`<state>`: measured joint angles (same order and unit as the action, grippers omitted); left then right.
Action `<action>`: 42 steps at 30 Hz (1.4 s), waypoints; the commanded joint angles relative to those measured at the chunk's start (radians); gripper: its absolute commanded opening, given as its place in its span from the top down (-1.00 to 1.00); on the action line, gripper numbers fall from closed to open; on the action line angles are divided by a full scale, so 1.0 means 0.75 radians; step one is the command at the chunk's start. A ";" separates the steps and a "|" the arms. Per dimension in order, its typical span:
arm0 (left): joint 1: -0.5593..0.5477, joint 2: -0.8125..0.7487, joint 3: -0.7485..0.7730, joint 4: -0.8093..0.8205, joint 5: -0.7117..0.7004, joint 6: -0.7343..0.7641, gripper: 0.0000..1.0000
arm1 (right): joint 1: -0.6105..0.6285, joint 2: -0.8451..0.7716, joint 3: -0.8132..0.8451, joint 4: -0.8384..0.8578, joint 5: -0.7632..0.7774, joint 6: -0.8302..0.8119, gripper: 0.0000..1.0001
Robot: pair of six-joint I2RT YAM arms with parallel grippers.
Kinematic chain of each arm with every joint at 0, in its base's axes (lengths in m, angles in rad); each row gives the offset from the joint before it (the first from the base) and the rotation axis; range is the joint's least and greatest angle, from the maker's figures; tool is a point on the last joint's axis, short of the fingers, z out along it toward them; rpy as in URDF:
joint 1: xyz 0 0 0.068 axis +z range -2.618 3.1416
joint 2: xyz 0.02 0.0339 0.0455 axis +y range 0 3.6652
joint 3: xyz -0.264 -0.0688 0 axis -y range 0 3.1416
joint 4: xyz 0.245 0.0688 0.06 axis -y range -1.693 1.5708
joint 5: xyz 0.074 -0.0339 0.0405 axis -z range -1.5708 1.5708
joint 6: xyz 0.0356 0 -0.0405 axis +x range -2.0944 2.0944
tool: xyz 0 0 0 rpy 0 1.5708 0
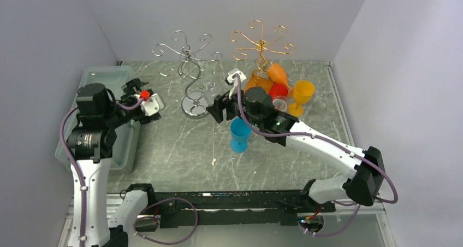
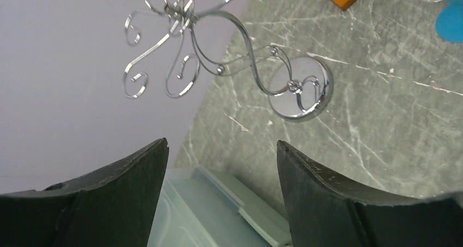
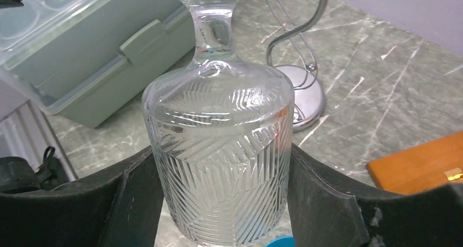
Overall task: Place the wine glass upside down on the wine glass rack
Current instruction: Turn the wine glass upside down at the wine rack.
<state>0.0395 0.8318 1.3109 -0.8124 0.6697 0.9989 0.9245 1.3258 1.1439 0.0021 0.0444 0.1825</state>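
A clear cut-glass wine glass [image 3: 218, 148] is held by its bowl in my right gripper [image 3: 221, 148], whose jaws press both sides of it. Its stem [image 3: 213, 31] points away toward the silver wine glass rack [image 3: 297, 66]. From the top camera, the right gripper [image 1: 221, 109] sits just right of that rack [image 1: 188, 72], near its round base. My left gripper [image 2: 221, 143] is open with nothing between its fingers. It hovers over the edge of the pale bin [image 2: 218, 203], left of the rack [image 2: 218, 56].
A gold rack [image 1: 262, 42] stands at the back right with orange, red and yellow glasses [image 1: 302, 94] around its foot. A blue glass [image 1: 239, 135] sits below my right wrist. The bin [image 1: 117, 75] fills the left side. An orange flat block [image 3: 415, 162] lies at right.
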 commanded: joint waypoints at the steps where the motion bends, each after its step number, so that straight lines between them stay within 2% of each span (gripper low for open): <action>1: -0.001 0.030 -0.009 0.053 -0.051 -0.150 -0.54 | -0.055 0.005 0.054 0.130 -0.013 -0.037 0.77; 10: -0.001 0.094 -0.034 0.160 0.015 -0.205 -0.41 | -0.145 0.138 0.136 0.246 -0.053 -0.020 0.83; 14: 0.000 0.105 -0.056 0.193 0.078 -0.168 -0.27 | -0.172 0.197 0.190 0.268 -0.100 -0.022 0.86; 19: -0.001 0.115 -0.066 0.201 0.096 -0.120 -0.20 | -0.200 0.212 0.196 0.318 -0.137 0.000 0.89; 30: -0.006 0.098 -0.138 0.320 0.136 -0.065 -0.14 | -0.202 0.133 0.128 0.267 -0.066 -0.018 0.98; 34: -0.013 0.095 -0.164 0.410 0.123 -0.068 -0.25 | -0.202 0.139 0.173 0.192 -0.029 -0.057 1.00; 42: -0.035 0.174 -0.143 0.443 0.112 -0.035 -0.15 | -0.203 0.126 0.188 0.180 -0.022 -0.079 1.00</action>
<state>0.0273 0.9344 1.1881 -0.5217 0.7368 0.9489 0.7773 1.4872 1.2129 0.0288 0.0204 0.1402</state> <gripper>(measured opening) 0.589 0.709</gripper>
